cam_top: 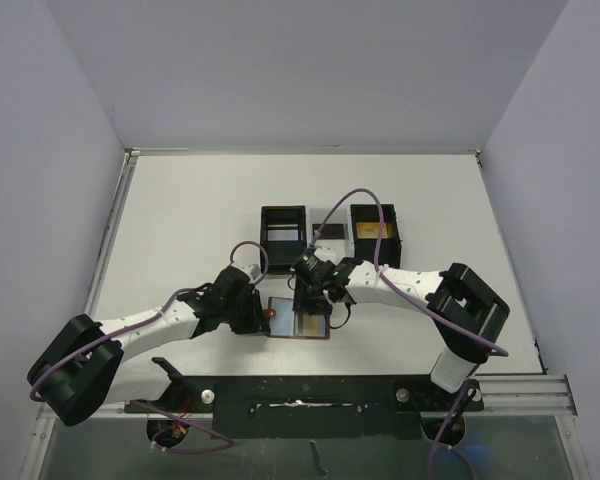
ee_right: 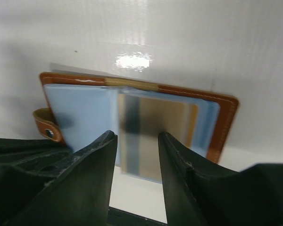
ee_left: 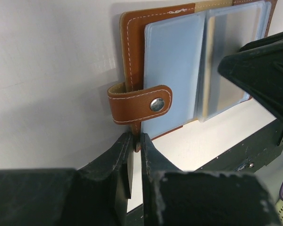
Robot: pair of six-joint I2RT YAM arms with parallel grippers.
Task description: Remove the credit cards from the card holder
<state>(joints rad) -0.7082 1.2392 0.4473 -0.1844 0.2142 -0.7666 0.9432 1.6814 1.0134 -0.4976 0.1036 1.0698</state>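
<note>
Now we see the left gripper (ee_left: 135, 139) pinching the card holder (ee_left: 132, 47) at its tab edge. The right gripper (ee_right: 137, 136), half-open, hangs over its pocketed credit card (ee_right: 165, 117).

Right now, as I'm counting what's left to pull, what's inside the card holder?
One gold-tan credit card with a dark stripe shows through a clear sleeve of the card holder. The sleeve by the snap tab looks empty. Anything behind the card is hidden.

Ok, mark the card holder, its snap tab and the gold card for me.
card holder (ee_right: 228, 125): right wrist view, its right leather border.
snap tab (ee_left: 140, 104): left wrist view, the middle of the leather strap.
gold card (ee_right: 175, 120): right wrist view, upper part of its gold face.
</note>
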